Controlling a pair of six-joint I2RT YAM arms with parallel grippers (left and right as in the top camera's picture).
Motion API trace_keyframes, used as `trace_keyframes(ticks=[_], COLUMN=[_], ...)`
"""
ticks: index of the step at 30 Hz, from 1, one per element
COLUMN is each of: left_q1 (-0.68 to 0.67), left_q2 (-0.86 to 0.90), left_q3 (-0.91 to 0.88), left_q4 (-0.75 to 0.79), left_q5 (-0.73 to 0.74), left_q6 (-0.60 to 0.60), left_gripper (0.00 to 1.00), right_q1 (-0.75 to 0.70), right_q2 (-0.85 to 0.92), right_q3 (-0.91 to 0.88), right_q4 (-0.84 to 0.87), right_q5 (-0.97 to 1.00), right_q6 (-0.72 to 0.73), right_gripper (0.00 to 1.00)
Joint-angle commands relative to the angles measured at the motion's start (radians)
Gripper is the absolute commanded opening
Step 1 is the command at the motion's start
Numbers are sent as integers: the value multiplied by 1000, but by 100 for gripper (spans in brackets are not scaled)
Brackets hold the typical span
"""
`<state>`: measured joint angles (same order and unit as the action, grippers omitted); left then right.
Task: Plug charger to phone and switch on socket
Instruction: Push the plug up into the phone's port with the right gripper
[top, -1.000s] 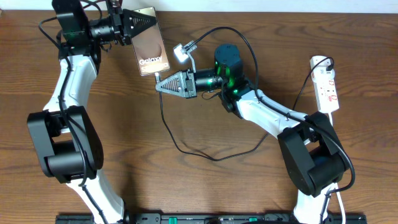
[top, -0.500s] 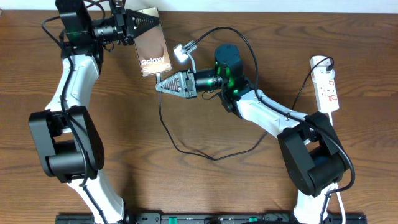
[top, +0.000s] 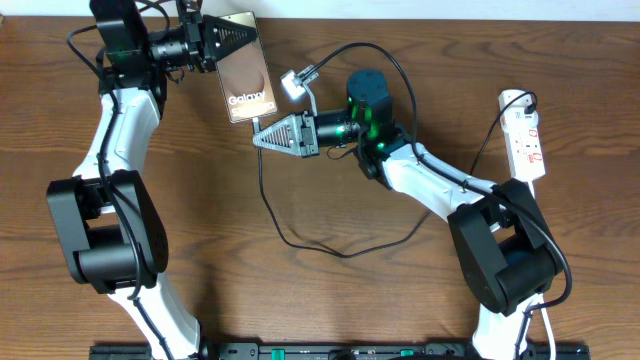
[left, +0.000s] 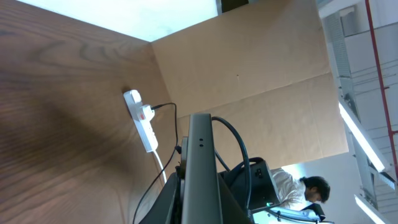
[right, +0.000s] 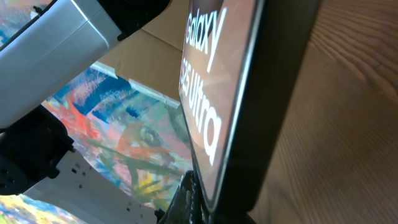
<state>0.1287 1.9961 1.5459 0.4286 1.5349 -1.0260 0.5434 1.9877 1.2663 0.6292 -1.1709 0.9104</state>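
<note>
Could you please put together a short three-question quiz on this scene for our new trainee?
1. True or false: the phone lies flat on the table with no gripper touching it.
2. Where is the white power strip? A) beside the left arm's base; B) at the table's right side, near the right arm; C) under the phone.
3. Fill in: the right gripper, at the phone's lower edge, is shut on the black ____.

Key:
1. False. The left gripper is shut on the phone's top end.
2. B.
3. The charger.
</note>
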Motion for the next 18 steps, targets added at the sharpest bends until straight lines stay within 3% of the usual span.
trace_keyframes(ticks=[1, 18], left_q1=[-7, -9], left_q2=[-27, -27], left_q3=[6, 6], left_q4=[8, 8], left_q5=[37, 37], left_q6=[17, 43], left_gripper=[8, 7], right_q1=[-29, -41], right_q2=[-2, -2], right_q3=[3, 3], right_q4=[3, 8], right_q5=[27, 47], right_q6=[13, 13], right_gripper=[1, 1])
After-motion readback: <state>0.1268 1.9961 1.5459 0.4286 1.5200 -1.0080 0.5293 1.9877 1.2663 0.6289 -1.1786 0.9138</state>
